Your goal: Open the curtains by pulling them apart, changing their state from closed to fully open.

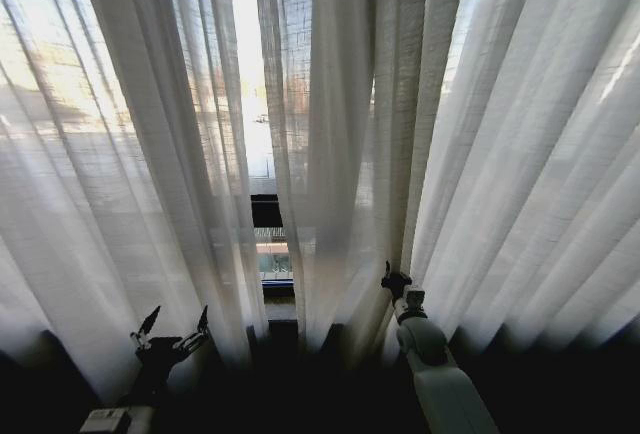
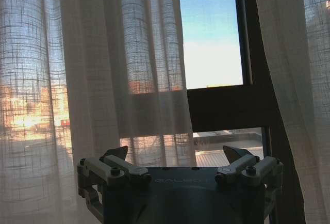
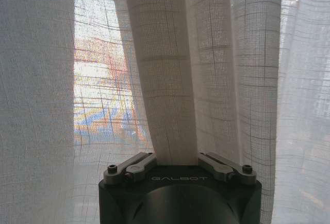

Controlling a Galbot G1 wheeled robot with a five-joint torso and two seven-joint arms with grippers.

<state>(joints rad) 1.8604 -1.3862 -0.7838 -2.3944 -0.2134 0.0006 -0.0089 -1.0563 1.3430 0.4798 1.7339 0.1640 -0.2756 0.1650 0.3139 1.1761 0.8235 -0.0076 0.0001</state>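
- Left hand point(image 1: 174, 328) sat low, fingers spread wide, nothing between them.
- Left wrist view confirmed it: left hand point(image 2: 175, 156) splayed, both fingertips point(image 2: 117, 153) clear of fabric.
- Left curtain panel point(image 1: 130, 174) hung just beyond and above the left hand; the panel's inner edge fell just inboard of it, toward the gap. Contact with the fabric could not be judged from the head view.
- In the left wrist view, that left curtain panel point(image 2: 103, 69) filled the space ahead of the hand on one side, with bare glass and the dark window frame point(image 2: 227, 105) straight ahead past the fingertips.
- Right hand point(image 1: 395, 279) was pushed up into the folds of the right curtain panel point(image 1: 480, 154), near that panel's inner edge.
- Right wrist view: right hand point(image 3: 176, 158) was pinching a bunched pleat of the right curtain panel point(image 3: 170, 90); the fold rose straight out from between the fingers point(image 3: 135, 163), which pressed in on it from both sides.
- More of the right panel hung on both sides of the pinched fold, touching or just beside the hand.
- A narrow gap point(image 1: 262, 134) showed between the two panels, lying between the hands and closer to the left one; window frame and sky were visible through it.
- Curtains were only partly separated; both panels covered most of the window.
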